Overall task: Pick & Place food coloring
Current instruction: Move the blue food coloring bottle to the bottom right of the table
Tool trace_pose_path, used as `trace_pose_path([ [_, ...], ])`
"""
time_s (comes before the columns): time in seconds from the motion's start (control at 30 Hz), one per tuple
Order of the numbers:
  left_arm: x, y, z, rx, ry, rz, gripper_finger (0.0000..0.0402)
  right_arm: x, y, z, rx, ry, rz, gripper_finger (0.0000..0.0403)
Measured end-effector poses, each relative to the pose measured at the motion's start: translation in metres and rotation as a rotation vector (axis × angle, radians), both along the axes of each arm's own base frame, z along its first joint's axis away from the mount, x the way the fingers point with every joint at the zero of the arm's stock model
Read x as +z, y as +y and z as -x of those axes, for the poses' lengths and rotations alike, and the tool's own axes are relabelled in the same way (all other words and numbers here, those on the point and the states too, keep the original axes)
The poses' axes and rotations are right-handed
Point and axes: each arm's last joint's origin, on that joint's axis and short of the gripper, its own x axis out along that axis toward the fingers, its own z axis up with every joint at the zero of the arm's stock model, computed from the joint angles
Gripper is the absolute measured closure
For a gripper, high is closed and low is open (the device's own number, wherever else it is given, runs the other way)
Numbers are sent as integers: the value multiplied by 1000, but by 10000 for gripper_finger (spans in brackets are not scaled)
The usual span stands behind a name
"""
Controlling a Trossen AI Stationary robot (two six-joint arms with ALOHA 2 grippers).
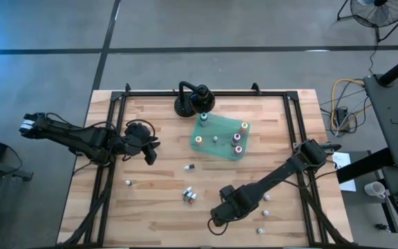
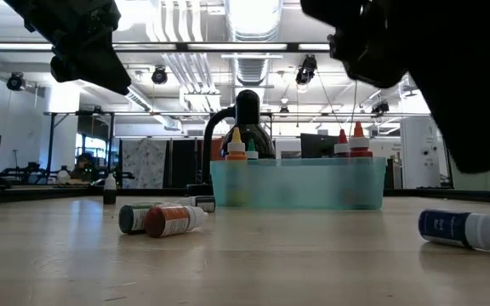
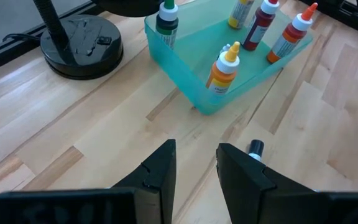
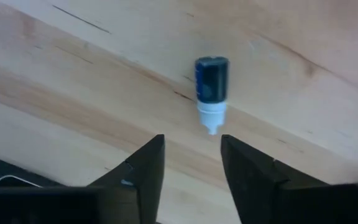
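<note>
The right gripper [image 4: 191,158] hangs low over the near part of the wooden table [image 1: 157,200], its jaws parted with a gap between them and nothing held — a blue-labelled food coloring bottle [image 4: 211,90] lies on its side on the wood just ahead of the fingertips, white tip toward them. The left gripper [image 3: 194,163] is poised above the table's left side, jaws narrowly apart and empty, pointing toward the teal tray [image 3: 194,81] near the table's middle. In that tray several bottles stand upright: an orange-labelled yellow-capped one [image 3: 224,70], a green one [image 3: 166,22], a dark red one [image 3: 258,26] and an orange-tipped one [image 3: 289,36]. Just past the left fingers lies a small black-capped bottle [image 3: 254,149]. Beside the tray sits the black round-based stand [image 3: 82,46]. In the low view two bottles, a dark-labelled one [image 2: 134,218] and a red-brown one [image 2: 173,220], lie touching on the wood — others are scattered nearby.
</note>
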Motion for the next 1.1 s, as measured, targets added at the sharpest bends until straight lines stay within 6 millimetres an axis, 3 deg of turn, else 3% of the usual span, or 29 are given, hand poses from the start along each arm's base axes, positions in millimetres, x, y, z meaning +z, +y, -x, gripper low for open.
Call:
trace_pose_path([
  [0.23, 0, 0, 0, 0, 0, 0, 312, -15, -3, 5, -16, 15, 7, 199],
  [0.47, 0, 0, 0, 0, 0, 0, 312, -31, -3, 1, 86, 19, 29, 202],
  [0.8, 0, 0, 0, 0, 0, 0, 312, -35, -9, -2, 86, 47, 40, 241],
  [1.1, 0, 0, 0, 0, 0, 0, 312, -36, -11, -1, 83, 62, 70, 327],
])
